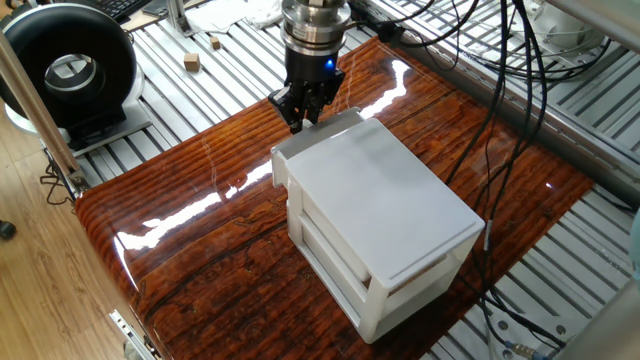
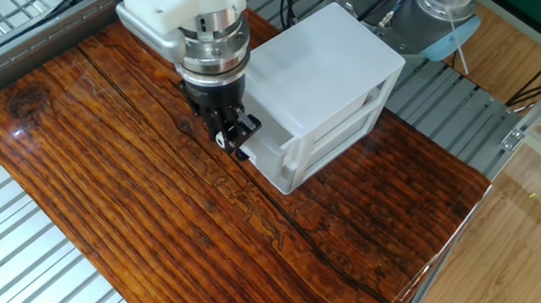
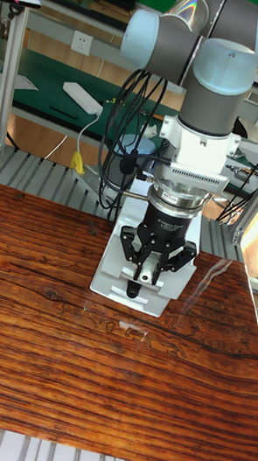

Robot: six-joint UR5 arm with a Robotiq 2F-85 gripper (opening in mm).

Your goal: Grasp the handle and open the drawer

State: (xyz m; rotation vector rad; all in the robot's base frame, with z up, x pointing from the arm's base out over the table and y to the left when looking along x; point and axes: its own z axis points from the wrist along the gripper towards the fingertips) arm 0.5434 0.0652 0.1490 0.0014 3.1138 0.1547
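Observation:
A white cabinet (image 1: 380,200) stands on the glossy wooden board (image 1: 200,230). Its upper drawer (image 2: 263,151) sticks out a little from the front, seen as a thin lip (image 1: 322,128) in one fixed view. My gripper (image 1: 300,120) points down at that front edge, shut on the handle (image 3: 143,277), a small white nub that shows between the fingers in the tall fixed view. The nub also shows in the other fixed view. The lower drawer front (image 3: 130,292) sits just beneath my gripper (image 3: 143,280).
A black round device (image 1: 70,70) stands at the far left off the board. A small wooden block (image 1: 192,62) lies on the slatted metal bench (image 1: 240,60). Black cables (image 1: 500,100) hang behind and beside the cabinet. The board's edge (image 1: 110,250) is at the front left.

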